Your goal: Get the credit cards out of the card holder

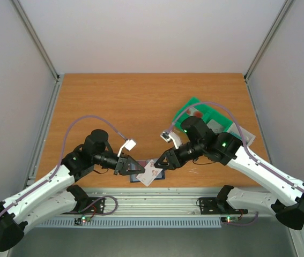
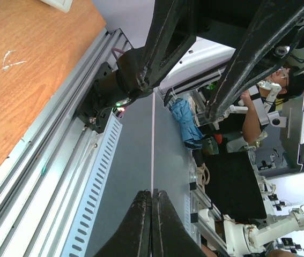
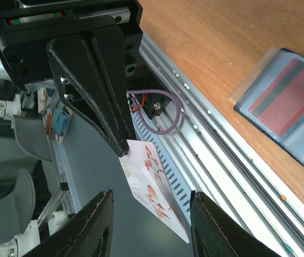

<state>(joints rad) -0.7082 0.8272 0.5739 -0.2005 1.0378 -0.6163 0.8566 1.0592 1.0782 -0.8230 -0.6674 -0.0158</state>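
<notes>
My left gripper [image 1: 128, 166] is shut on one corner of a whitish credit card [image 1: 150, 172] with red blossoms and holds it above the table's front edge. In the left wrist view the card [image 2: 153, 144] shows edge-on as a thin line rising from my shut gripper [image 2: 153, 194]. My right gripper [image 3: 150, 211] is open, its fingers either side of the card's [image 3: 154, 187] free end without touching it. The slate-blue card holder [image 3: 288, 101] lies open on the table below, a red and grey card showing in its pocket. From above, the holder [image 1: 136, 178] is partly covered by the card.
A green compartmented tray [image 1: 194, 110] stands at the back right behind the right arm, with a card bearing a red blotch [image 1: 199, 113] in it. The aluminium rail [image 1: 157, 201] runs along the table's front edge, just in front of both grippers.
</notes>
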